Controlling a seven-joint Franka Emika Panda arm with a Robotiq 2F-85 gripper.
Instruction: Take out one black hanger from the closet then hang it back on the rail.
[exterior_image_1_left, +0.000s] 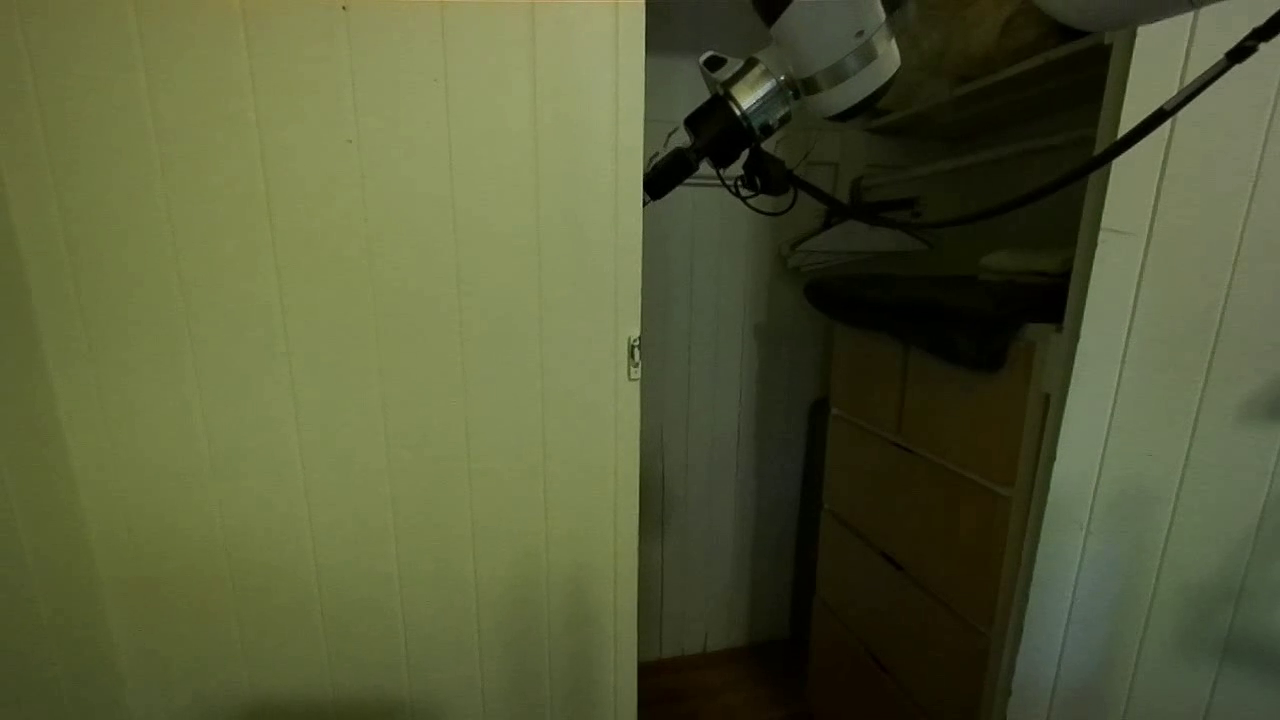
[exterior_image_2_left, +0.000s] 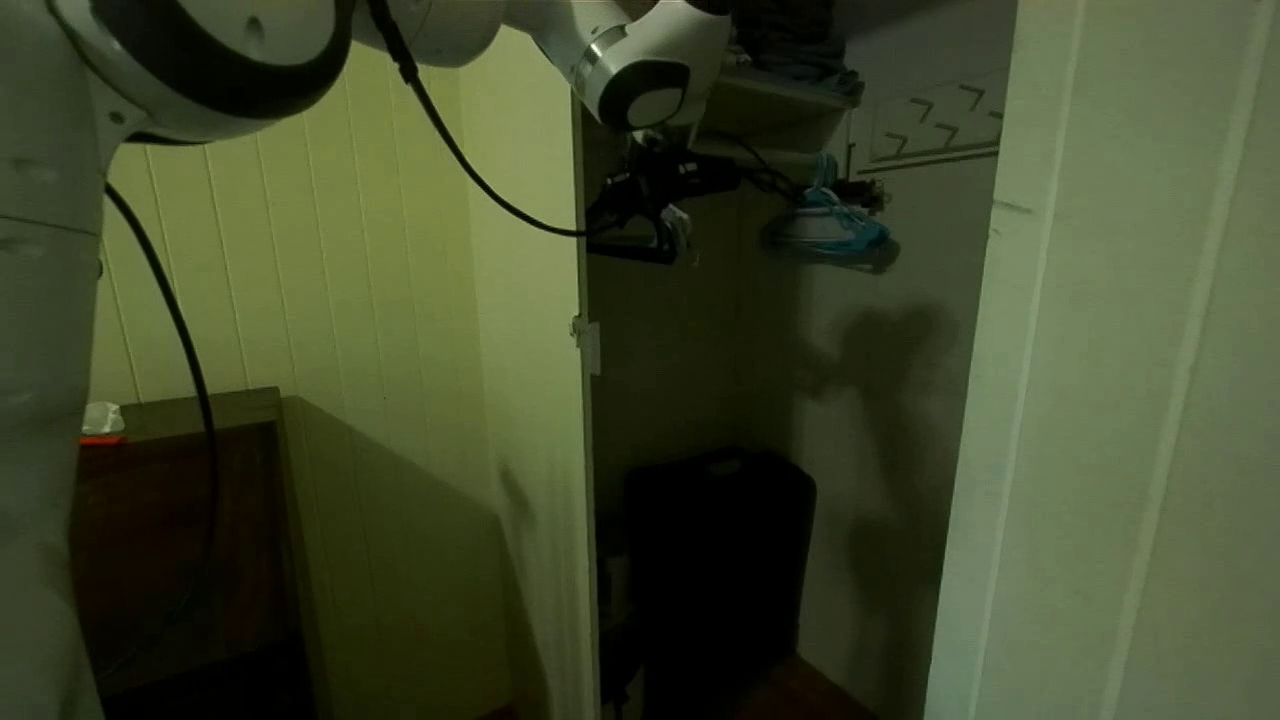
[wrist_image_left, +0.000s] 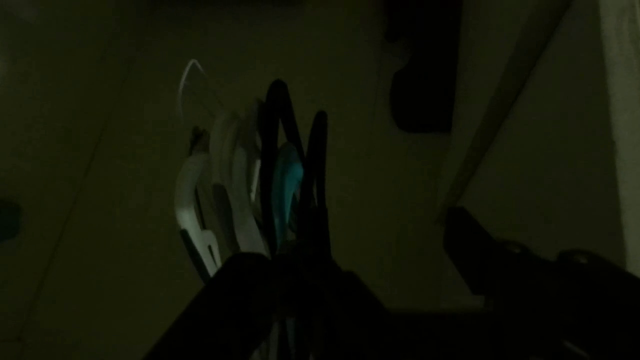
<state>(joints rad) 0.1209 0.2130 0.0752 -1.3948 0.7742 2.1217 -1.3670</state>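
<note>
Coat hangers (wrist_image_left: 242, 200) in white stand leftmost in the wrist view's bunch. Right of them comes a black hanger (wrist_image_left: 270, 165), then a teal hanger (wrist_image_left: 287, 182), then a second black hanger (wrist_image_left: 320, 132); which black one is wanted I cannot tell. Either should prove light, stiff and perhaps slick, best pinched under its hook so that it lifts without dragging a neighbour. In an exterior view, the panelled door (exterior_image_1_left: 330, 360) at left seems to hide the tip of the gripper (exterior_image_1_left: 657, 187); too dark to tell whether its fingers grip anything. Further right, inside the closet (exterior_image_1_left: 700, 420), pale hangers (exterior_image_1_left: 860, 238) hang above a wooden drawer unit (exterior_image_1_left: 915, 500), drawers pushed in, contents hidden. In an exterior view, an upright black suitcase (exterior_image_2_left: 720, 560), contents unseen, stands below and left of blue hangers (exterior_image_2_left: 830, 232) clustered at what looks like the rail (exterior_image_2_left: 785, 156).
</note>
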